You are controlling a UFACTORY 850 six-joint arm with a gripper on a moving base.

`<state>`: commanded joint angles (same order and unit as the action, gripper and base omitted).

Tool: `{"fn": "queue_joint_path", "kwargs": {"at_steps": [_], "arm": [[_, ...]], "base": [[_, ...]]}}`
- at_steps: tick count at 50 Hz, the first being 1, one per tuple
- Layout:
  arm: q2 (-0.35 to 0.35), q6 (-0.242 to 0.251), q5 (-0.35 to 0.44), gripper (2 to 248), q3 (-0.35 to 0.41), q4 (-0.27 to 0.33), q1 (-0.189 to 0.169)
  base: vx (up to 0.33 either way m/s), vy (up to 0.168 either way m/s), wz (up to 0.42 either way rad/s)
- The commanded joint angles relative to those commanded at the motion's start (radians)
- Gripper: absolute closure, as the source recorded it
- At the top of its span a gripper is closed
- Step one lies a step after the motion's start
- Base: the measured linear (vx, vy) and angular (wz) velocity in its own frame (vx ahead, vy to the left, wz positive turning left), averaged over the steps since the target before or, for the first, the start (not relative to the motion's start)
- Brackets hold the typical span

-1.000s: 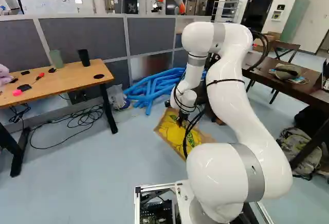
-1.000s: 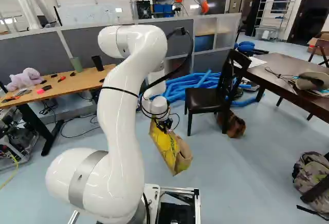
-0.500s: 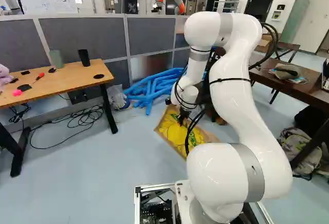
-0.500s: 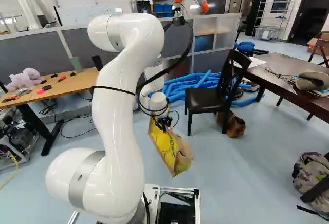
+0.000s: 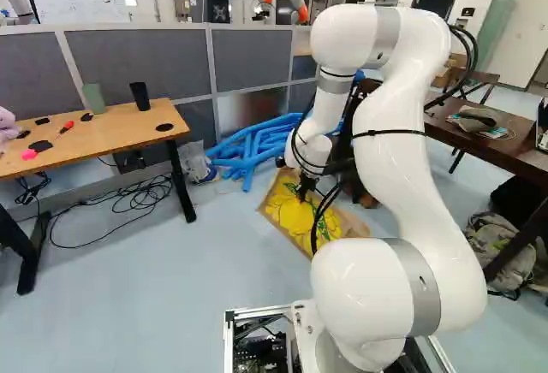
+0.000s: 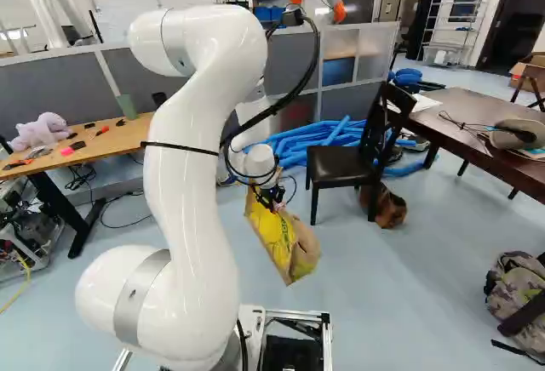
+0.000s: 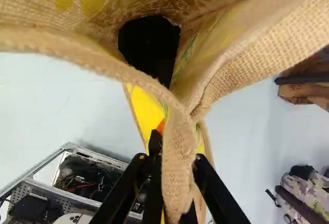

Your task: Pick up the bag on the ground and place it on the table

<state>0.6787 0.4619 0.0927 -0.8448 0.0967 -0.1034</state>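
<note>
- The black gripper [image 6: 277, 204] was closed on the rim of the bag [image 6: 286, 247]; in the wrist view, a fold of the cloth stood pinched between its two fingers, and a bit of one orange pad [image 7: 161, 126] showed beside it.
- The bag, of tan woven cloth with yellow print, hung tilted below the gripper, above or on the floor [image 5: 188, 279]; I could not tell if its bottom touched it.
- In the wrist view, its mouth was open, and something black [image 7: 149, 44] showed inside.
- Near the bag, behind it, lay a heap of blue tubes [image 5: 257, 146].
- A dark chair [image 6: 341, 165] stood to the right of the bag in the right base view, with a brown bundle [image 6: 388, 208] by its legs.
- Further out, the light wooden table [image 5: 111, 138] stood at the left of the left base view, carrying two cups.
- The dark table [image 6: 473, 120] stood at the right of the right base view, carrying a hat [image 6: 518, 133].
</note>
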Motion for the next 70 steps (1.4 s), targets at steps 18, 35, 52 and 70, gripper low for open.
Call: {"fn": "queue_joint_path", "kwargs": {"at_steps": [18,35,52,70], "arm": [[-0.047,0.000,0.000,227,-0.006,0.000,0.004],[-0.076,0.000,-0.049,227,-0.035,-0.011,0.009],[-0.095,0.000,-0.164,227,-0.080,-0.032,0.015],[-0.113,0.000,-0.288,227,-0.129,-0.091,0.028]], "base": [[0.000,0.000,0.000],[0.000,0.000,0.000],[0.000,0.000,0.000],[0.000,0.000,0.000]]}}
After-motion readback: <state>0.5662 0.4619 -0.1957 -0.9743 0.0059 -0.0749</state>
